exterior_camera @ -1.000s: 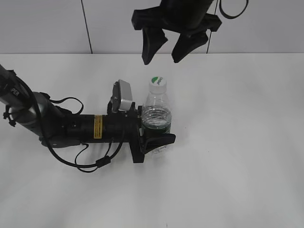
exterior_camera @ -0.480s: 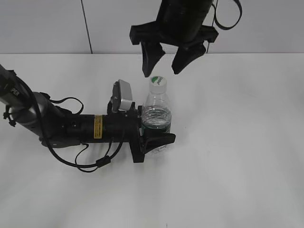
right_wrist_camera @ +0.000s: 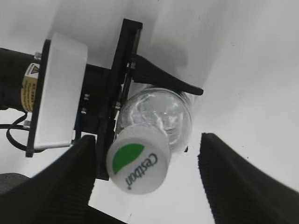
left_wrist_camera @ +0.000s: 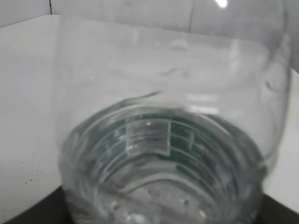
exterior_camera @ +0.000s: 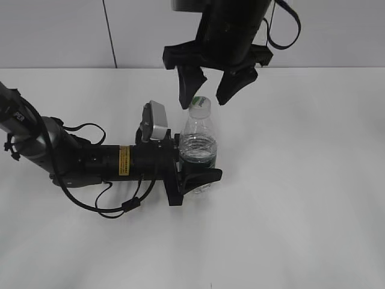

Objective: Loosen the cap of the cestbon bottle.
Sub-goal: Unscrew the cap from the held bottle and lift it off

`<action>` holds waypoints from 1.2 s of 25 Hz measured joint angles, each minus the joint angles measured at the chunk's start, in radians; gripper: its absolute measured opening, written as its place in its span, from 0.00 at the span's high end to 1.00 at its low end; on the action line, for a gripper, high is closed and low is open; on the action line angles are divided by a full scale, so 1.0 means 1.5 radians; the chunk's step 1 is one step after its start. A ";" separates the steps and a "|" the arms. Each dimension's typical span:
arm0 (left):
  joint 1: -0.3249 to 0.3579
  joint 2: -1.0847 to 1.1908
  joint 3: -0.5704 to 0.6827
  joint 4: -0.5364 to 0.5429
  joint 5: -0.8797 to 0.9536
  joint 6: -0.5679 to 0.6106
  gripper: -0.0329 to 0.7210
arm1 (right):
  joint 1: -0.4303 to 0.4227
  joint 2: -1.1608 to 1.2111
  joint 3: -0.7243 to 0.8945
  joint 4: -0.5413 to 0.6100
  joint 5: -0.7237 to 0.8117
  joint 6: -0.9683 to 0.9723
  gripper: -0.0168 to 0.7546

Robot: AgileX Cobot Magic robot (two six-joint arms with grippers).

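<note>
A plain white table (exterior_camera: 313, 198) runs back to a pale panelled wall with two dark seams. Taking the cestbon bottle (exterior_camera: 198, 147) as the landmark: to its left, the left arm lies low along the table, its wrist camera (exterior_camera: 157, 123) just beside the bottle's shoulder. The left gripper (exterior_camera: 197, 176) is clamped around the bottle's lower body, one black finger (exterior_camera: 204, 178) curving across the front below the dark green label band. The left wrist view is filled by the clear ribbed bottle wall (left_wrist_camera: 163, 140), with the green band showing through it. The bottle stands upright on the table, roughly at its middle, water visible inside. The cap (exterior_camera: 200, 106) sits on the neck, white with a green patch and lettering on top (right_wrist_camera: 138, 160). Above the bottle, the right gripper (exterior_camera: 210, 90) hangs from overhead, its two fingers spread wide, one on each side of the cap and neither touching it; the left fingertip (exterior_camera: 188, 96) is just beside the cap, the right one farther off.
</note>
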 joint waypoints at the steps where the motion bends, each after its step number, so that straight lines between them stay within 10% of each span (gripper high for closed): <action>1: 0.000 0.000 0.000 0.000 0.000 0.000 0.41 | 0.002 0.005 0.000 0.001 0.000 0.000 0.31; 30: 0.000 0.000 0.000 -0.001 0.001 0.000 0.41 | 0.019 0.014 0.000 -0.020 0.001 -0.080 0.58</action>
